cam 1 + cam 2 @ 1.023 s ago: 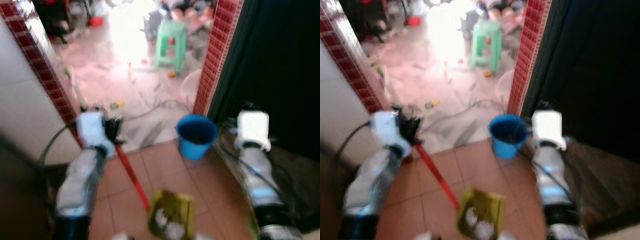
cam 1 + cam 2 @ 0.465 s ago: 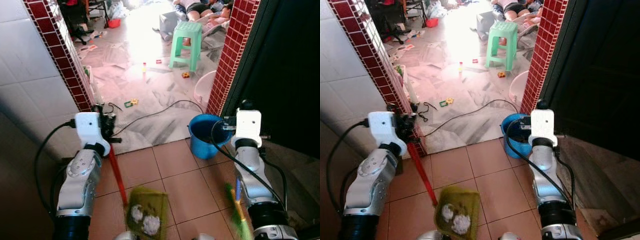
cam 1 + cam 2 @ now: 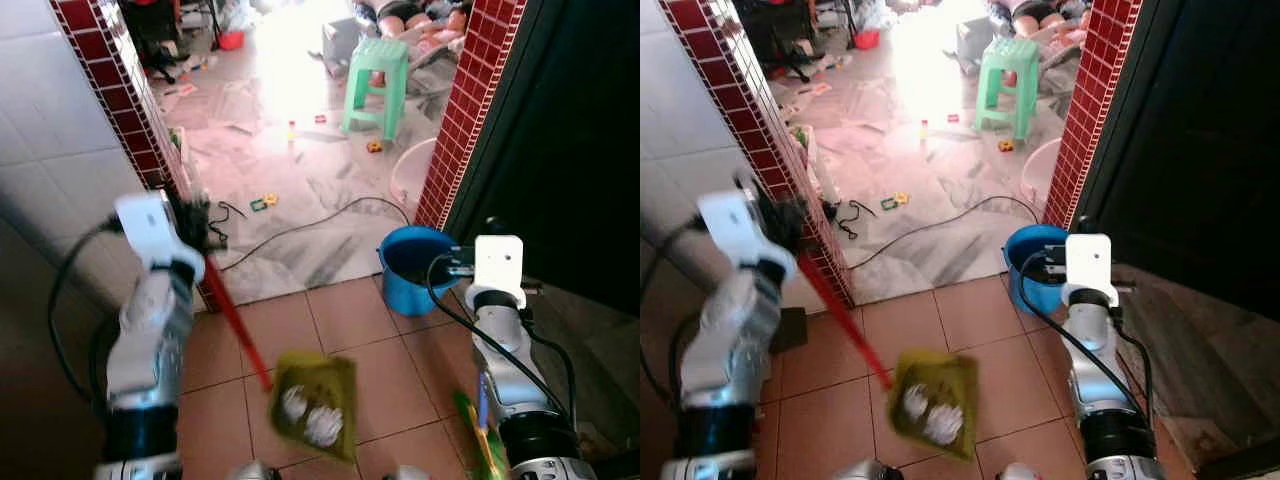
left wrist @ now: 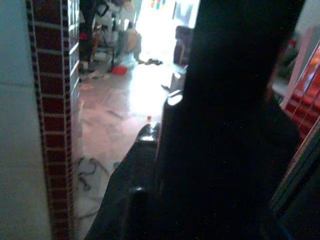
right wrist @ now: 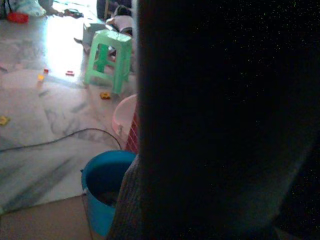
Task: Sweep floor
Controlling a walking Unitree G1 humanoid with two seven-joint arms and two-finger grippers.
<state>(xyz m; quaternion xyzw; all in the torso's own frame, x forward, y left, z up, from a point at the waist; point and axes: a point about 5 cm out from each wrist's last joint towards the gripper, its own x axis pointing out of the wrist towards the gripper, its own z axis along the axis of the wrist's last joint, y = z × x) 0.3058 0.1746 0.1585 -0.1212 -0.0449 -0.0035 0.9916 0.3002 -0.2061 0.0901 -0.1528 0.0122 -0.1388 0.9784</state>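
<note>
Left gripper [image 3: 197,222] clamped on red handle [image 3: 236,320], raised by brick pillar [image 3: 135,120]; green dustpan [image 3: 315,405] with white scraps over tiled floor [image 3: 350,310]. Right gripper [image 3: 458,262] beside blue bucket [image 3: 410,268]; finger state: cannot tell.

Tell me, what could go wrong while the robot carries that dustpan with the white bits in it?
The yellow-green dustpan hangs tilted on its red handle, held up by the left tool, so the white clumps might slide out onto the tiles. The blue bucket sits close beside the right arm, which could knock it over. A black cable lies across the doorway floor, so the robot might trip on it.
</note>
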